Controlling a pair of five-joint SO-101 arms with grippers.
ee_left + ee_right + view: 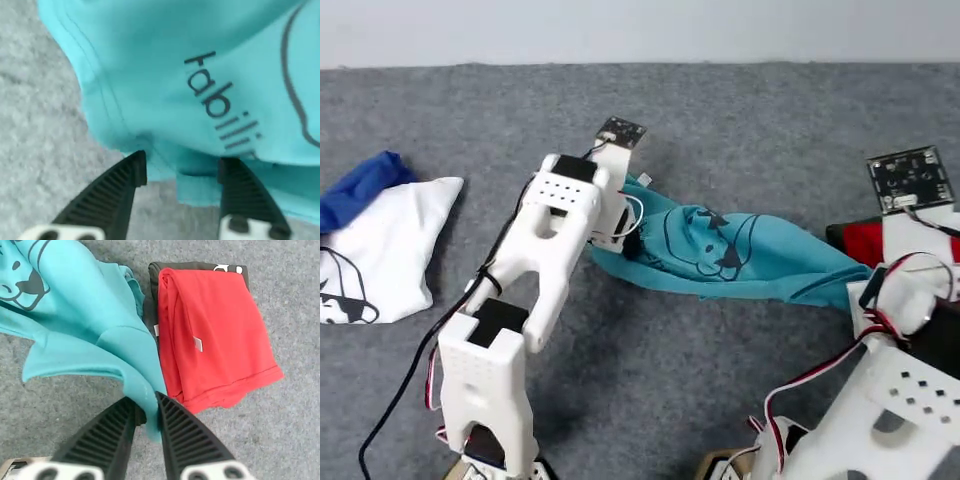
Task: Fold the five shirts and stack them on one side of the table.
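A teal shirt [720,250] with a dark print lies stretched across the middle of the grey table. My left gripper [182,172] is at its left end [625,240], open, with the shirt's hem [200,60] lying between the fingers. My right gripper [147,415] is shut on a corner of the teal shirt [75,315] at its right end. Just beside that corner, a folded red shirt [215,340] rests on a folded dark shirt [152,300] at the right side of the table [860,240].
A white shirt [380,250] with a dark print lies loose at the far left, with a blue shirt [360,185] bunched behind it. Bare grey felt [720,380] spreads in front of the teal shirt. A pale wall [640,30] borders the table's back.
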